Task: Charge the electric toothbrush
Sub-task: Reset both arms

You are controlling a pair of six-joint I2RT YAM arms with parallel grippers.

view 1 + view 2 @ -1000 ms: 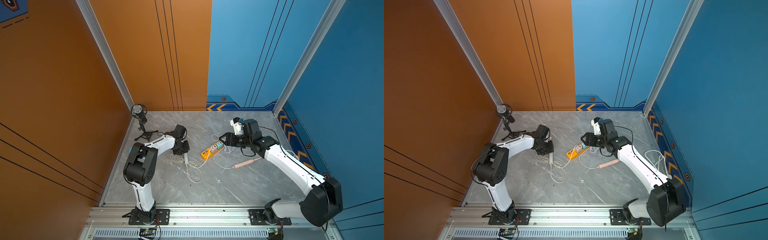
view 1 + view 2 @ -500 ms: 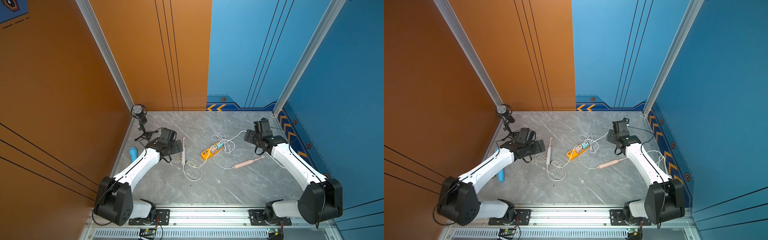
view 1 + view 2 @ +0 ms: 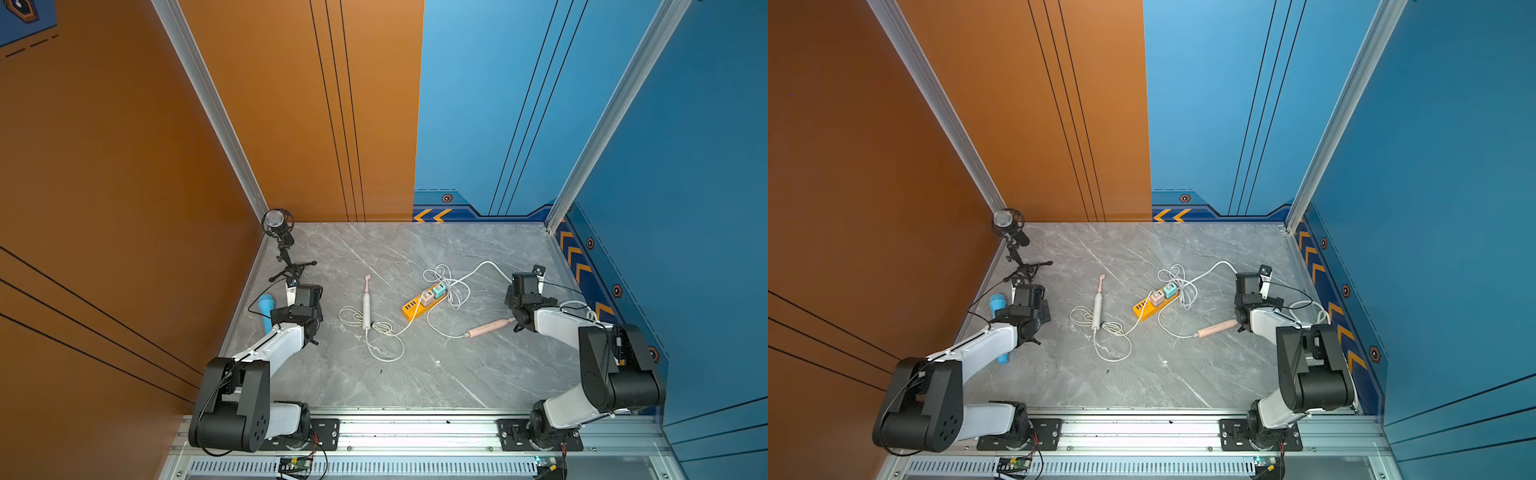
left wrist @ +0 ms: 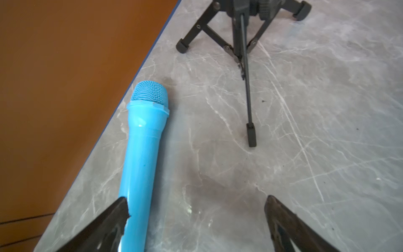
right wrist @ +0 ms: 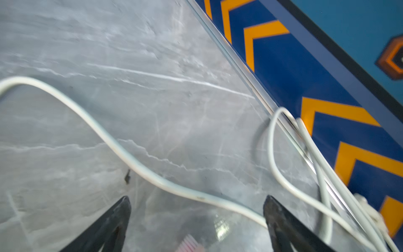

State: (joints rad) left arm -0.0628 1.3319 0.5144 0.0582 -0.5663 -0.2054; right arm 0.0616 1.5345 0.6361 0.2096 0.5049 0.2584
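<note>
Left claw (image 4: 197,198) gaping; blue microphone (image 4: 144,141) lying beside it, tripod leg (image 4: 248,104) standing ahead. Right claw (image 5: 197,197) gaping; white cable (image 5: 122,150) crossing beneath.

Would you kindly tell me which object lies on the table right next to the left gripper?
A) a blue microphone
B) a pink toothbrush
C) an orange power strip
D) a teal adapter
A: the left wrist view shows the blue microphone lying flat on the table beside the open, empty left gripper.
</note>
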